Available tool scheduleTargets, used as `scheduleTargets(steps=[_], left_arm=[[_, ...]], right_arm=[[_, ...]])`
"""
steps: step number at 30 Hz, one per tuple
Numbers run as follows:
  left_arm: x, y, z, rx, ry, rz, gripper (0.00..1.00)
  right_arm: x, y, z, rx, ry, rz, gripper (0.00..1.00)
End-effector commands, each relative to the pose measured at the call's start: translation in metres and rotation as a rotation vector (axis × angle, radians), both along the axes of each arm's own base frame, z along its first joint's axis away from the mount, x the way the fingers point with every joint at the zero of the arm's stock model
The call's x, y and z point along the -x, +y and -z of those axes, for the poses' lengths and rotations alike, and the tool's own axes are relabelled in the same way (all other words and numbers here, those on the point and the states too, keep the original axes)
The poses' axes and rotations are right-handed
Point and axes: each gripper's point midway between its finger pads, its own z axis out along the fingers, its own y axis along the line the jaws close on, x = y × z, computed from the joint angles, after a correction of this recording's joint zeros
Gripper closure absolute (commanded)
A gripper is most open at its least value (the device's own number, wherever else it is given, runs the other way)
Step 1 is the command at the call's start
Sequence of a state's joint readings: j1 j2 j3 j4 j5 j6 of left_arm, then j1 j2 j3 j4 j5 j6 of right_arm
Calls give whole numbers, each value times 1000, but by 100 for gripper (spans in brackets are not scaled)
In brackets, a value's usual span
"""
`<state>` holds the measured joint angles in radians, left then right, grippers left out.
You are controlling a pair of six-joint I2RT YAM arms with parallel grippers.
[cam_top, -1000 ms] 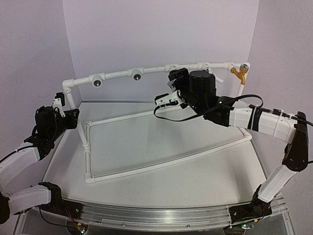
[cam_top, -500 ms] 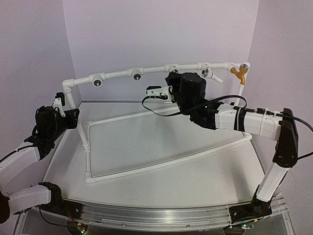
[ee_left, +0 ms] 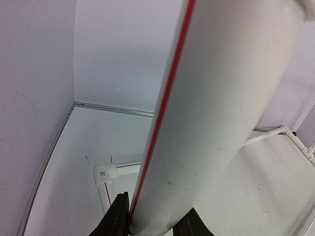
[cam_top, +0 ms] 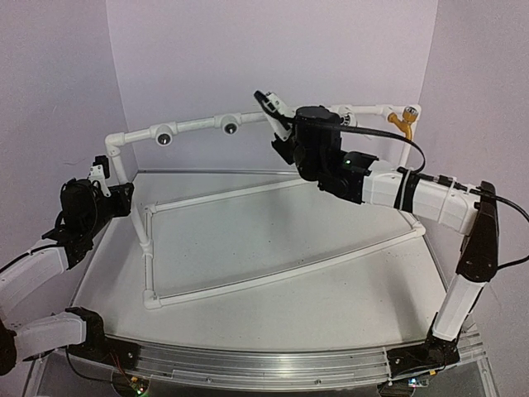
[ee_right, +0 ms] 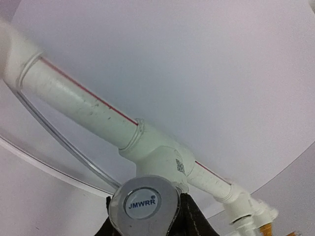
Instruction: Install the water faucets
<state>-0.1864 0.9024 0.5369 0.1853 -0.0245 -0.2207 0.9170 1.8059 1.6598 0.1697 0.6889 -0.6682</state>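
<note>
From above, the right arm reaches to the top bar of the white pipe frame [cam_top: 198, 124], but the arm hides its own gripper there. The right wrist camera shows it up close. The right gripper [ee_right: 144, 211] is clenched on the silver faucet [ee_right: 144, 199]. The faucet's round top sits just under a pipe joint [ee_right: 157, 147] in the bar. The top view shows the yellow faucet [cam_top: 402, 122] fixed at the bar's right end. On the left, the left gripper [ee_left: 152, 223] squeezes a post of the frame. The post has a thin red line [ee_left: 167, 98] that only the left wrist camera shows. The frame stands on the table [cam_top: 331, 298].
</note>
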Motion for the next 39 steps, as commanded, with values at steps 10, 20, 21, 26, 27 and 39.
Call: scheduleTargets(steps=[10,20,21,26,27,39], left_arm=[[11,-31,29,149,158,129,100],[12,-31,28,149,154,129,100],[12,-31,28,148,155,130,100],[12,-32,29,150,158,132,100],[12,-32,29,150,158,132,100],[11,-33,29,151,160,139,100]], right_arm=[[8,-12,-11,-963,238,-124,80],[60,-15,-37,-548,224,-375,14],[67,-14,-37,-483,229,-407,10],[91,-23,-34,-202,219,-491,2],[91,-28,-38,-169,200,-477,2],[94,-28,-36,753,-96,-526,2]])
